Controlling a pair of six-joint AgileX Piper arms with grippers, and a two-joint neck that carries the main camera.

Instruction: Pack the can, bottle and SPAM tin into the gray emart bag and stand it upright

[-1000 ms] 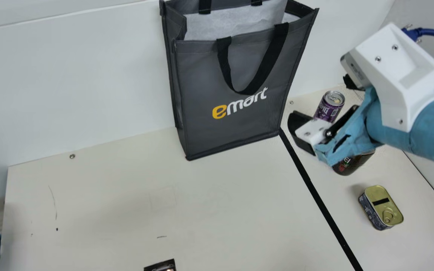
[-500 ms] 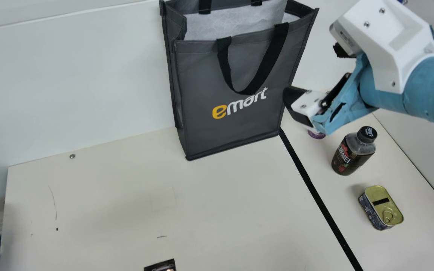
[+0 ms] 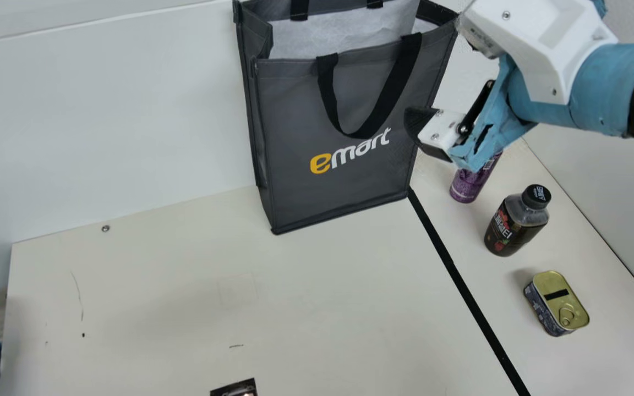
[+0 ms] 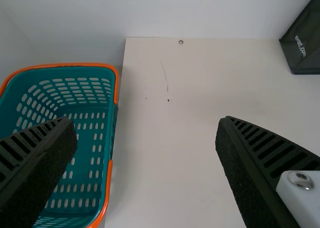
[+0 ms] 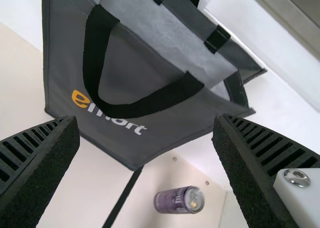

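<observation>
Standing upright, the gray emart bag [image 3: 295,110] gapes, black-handled; the right gripper [image 3: 427,133] spreads wide.

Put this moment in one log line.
gray bag: upright, open; can, bottle, tin: on table, unpacked; right fingers: open, empty, facing bag; left fingers: open, empty

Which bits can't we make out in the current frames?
- Bag floor, main view: hidden by its front panel and white lining.
- Can top, main view: behind right gripper.
- Black item, main view: cut off by bottom edge, identity unclear.
- Bottle far side, main view: hidden by the bottle itself.
</observation>
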